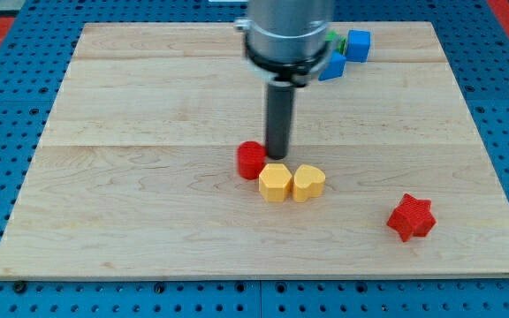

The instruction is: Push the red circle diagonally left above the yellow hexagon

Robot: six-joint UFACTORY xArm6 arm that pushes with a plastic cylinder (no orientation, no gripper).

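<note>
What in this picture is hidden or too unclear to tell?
- Green blocks, view's top: mostly behind the arm; number and shape unclear.
- Lower blue block: partly covered, shape uncertain.
- My tip, just right of the red circle, above the yellow hexagon: contact unclear.
- Arm's upper part: cut off by the top edge.

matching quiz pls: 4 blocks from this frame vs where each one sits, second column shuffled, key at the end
Blocks:
1. red circle
2. yellow hexagon
3. yellow heart
4. red star

Places:
A. alone toward the view's bottom right
B. touching the hexagon on its right side
C. between the circle and the heart
D. just left of my tip, up-left of the hexagon

Pairs: 1-D, 2-C, 3-B, 4-A
</note>
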